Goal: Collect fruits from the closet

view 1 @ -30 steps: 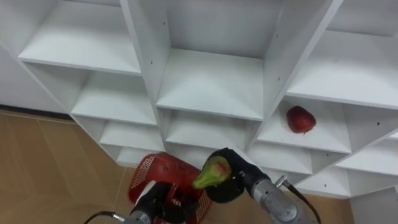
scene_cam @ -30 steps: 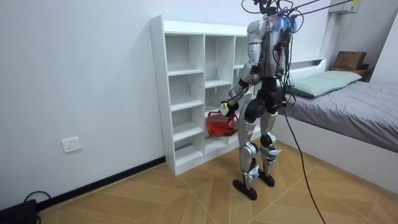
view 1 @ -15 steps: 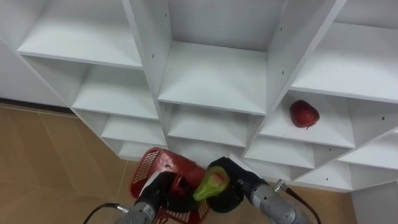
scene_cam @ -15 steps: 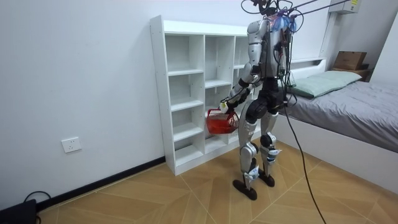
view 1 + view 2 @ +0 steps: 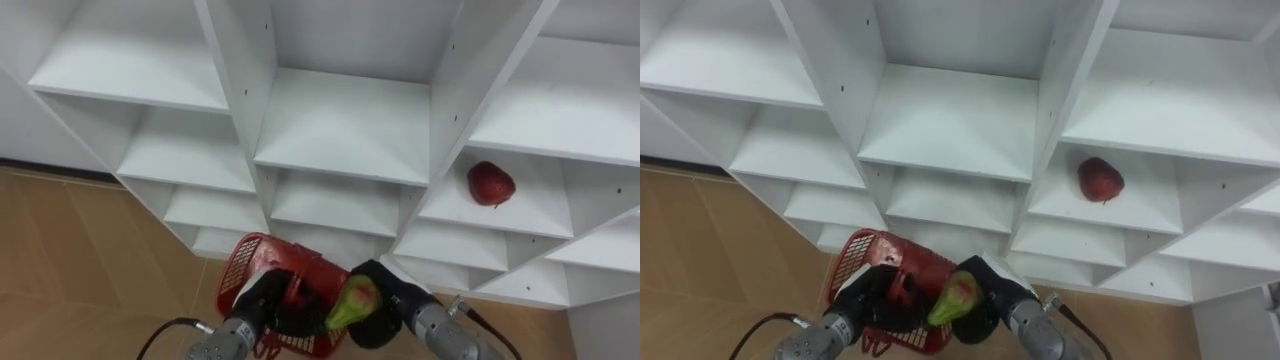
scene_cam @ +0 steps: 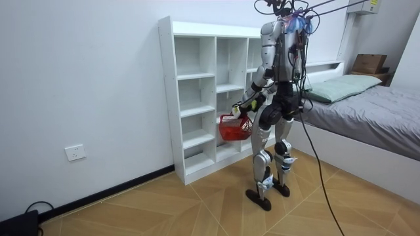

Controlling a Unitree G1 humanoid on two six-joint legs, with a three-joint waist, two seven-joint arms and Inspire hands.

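My right hand (image 5: 388,312) is shut on a green pear (image 5: 353,302) and holds it at the right rim of a red basket (image 5: 258,262). My left hand (image 5: 262,303) is shut on that basket's handle, low in the eye views. A red apple (image 5: 490,184) lies on a shelf in the right column of the white closet (image 5: 340,130). In the room view I stand facing the closet (image 6: 197,98), with the basket (image 6: 232,128) held in front of my hips.
The other closet shelves hold nothing. Wooden floor (image 5: 70,260) lies below at the left. A bed (image 6: 367,124) stands behind me at the room view's right, and a wall socket (image 6: 75,153) sits low on the wall.
The basket has risen and come closer to the pear. My right hand with the pear has sunk slightly toward the basket's rim.
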